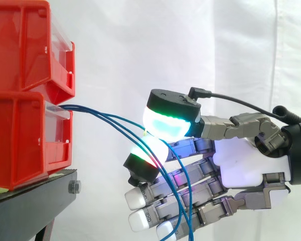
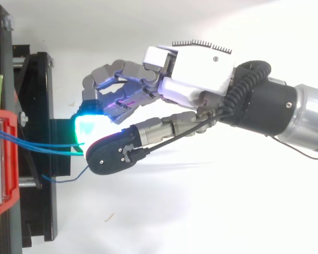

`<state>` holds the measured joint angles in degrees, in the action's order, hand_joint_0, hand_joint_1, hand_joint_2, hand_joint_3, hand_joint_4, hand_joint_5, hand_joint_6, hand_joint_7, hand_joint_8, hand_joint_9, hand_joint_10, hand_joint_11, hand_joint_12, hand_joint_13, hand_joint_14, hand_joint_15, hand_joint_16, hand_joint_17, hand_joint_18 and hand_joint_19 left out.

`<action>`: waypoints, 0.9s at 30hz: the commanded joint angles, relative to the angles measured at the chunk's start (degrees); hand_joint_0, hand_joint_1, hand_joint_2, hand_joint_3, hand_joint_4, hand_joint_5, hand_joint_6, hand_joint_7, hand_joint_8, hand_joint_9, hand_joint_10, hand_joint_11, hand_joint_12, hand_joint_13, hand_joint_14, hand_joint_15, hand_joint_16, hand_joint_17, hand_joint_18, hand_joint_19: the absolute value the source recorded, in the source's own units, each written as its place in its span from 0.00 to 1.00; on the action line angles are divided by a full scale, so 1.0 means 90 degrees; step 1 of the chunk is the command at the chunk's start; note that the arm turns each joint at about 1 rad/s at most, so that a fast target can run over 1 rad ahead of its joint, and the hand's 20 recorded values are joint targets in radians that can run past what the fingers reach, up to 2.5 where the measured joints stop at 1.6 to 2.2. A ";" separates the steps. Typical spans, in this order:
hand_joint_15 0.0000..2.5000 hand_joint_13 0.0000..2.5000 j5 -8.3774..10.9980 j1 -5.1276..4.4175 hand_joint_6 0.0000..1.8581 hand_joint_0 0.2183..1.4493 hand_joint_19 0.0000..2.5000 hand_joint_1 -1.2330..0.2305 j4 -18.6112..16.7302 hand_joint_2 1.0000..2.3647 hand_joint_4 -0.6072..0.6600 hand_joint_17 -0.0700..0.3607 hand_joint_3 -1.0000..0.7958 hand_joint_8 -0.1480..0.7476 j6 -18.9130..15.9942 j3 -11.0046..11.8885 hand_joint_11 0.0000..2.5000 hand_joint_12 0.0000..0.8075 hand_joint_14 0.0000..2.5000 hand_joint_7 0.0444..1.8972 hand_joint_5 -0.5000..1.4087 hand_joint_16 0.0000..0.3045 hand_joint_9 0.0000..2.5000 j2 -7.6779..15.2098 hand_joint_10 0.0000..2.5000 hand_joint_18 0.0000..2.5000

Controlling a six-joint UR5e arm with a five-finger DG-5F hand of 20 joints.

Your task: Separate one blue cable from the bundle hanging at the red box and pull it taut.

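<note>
I am watching the hand (image 1: 241,165) reaching in from the right, level with the lower red box (image 1: 20,140). It is pinching closed. The thumb's green-glowing pad is sitting on top and a second glowing fingertip (image 1: 148,153) is pressing up from beneath. A blue cable (image 1: 123,122) is running into the meeting point between them. That cable is leaving the front of the red box and crossing to the pinch in a shallow, nearly straight line, sloping slightly down to the right. The rest of the bundle (image 1: 80,108) is coming out of the same spot and dropping below the pinch. It is trailing over the remaining fingers, which are lying almost straight and pointing left, white pads forward.

From above, I am seeing the hand (image 2: 201,74) arched over the gap right of the black stand (image 2: 42,106). The blue strands (image 2: 42,144) are spanning from the box at the left edge to the glowing pads. One loose strand (image 2: 63,180) is curling nearer to me. A second red bin (image 1: 20,40) is sitting stacked on the box.
</note>
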<state>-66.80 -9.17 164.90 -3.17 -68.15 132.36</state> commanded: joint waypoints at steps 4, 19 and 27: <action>0.14 0.26 0.0019 -0.0006 0.48 0.30 0.14 0.33 -0.0002 0.01 0.32 0.41 0.52 0.46 -0.0019 -0.0005 0.23 0.44 0.01 0.67 0.18 0.15 0.31 0.0000 0.01 0.27; 0.16 0.29 0.0068 -0.0036 0.49 0.36 0.13 0.29 -0.0002 0.01 0.16 0.40 0.61 0.47 -0.0058 -0.0005 0.29 0.44 0.01 0.78 0.19 0.15 0.36 0.0000 0.01 0.29; 0.21 0.31 0.0068 -0.0036 0.50 0.36 0.14 0.31 0.0008 0.01 0.22 0.40 0.60 0.50 -0.0058 -0.0005 0.45 0.44 0.01 0.72 0.18 0.15 0.40 0.0000 0.01 0.28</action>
<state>-66.20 -9.47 164.91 -3.69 -68.20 132.36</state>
